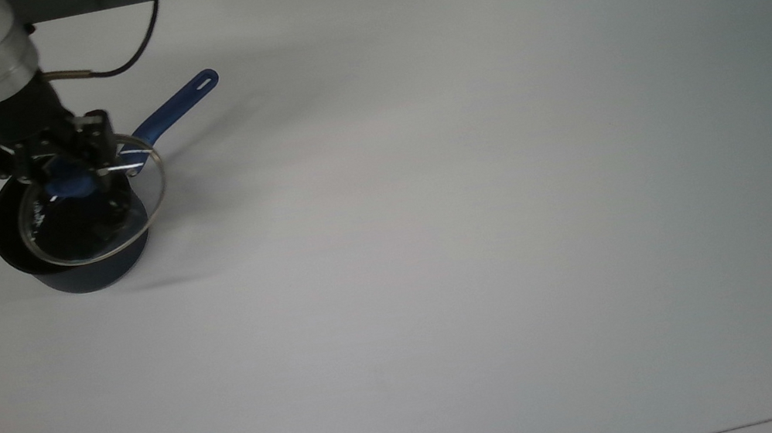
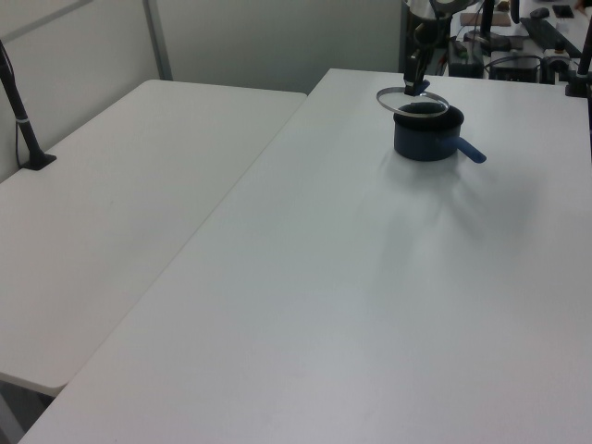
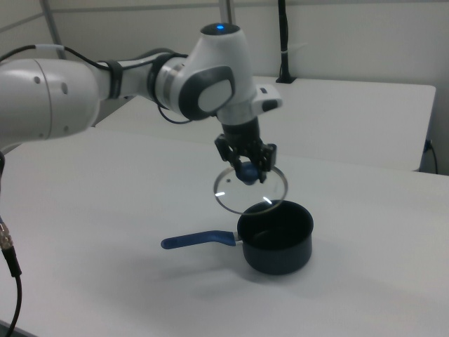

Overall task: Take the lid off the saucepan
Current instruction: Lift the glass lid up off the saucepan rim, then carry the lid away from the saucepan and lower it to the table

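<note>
Gripping the lid's (image 3: 250, 189) blue knob, the jaws of the gripper (image 3: 247, 170) held it tilted in the air, clear of the saucepan (image 3: 276, 236) standing on the white tabletop (image 1: 480, 216).

Glass lid (image 3: 250, 191) lifted, tilted — navy saucepan (image 3: 276, 237) uncovered

We see white rounded arm (image 3: 63, 91) | grey joint bands | blue light on top | black gripper (image 3: 245, 166) | black cable (image 1: 127, 52).
</note>
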Controlling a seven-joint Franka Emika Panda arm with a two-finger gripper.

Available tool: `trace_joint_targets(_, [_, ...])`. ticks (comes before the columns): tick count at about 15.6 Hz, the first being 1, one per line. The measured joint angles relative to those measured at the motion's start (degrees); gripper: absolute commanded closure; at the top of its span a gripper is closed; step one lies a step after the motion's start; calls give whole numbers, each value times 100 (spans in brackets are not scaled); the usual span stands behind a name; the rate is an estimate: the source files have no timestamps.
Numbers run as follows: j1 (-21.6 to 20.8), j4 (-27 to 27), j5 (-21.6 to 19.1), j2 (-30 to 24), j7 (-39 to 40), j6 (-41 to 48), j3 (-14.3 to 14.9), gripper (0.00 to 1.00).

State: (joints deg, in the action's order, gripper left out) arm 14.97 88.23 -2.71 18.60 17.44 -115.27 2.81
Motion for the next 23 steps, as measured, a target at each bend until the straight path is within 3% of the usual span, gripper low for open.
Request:
trace_joint_targets(9, [-992,436,40,-456,-656,29,-15,49])
trace_joint_targets(16, [-1933,906,371,-467,-1540,29,-27,49])
trace_joint_targets(23, [-2412,1361,405,-339,-1919,-265,-29,49])
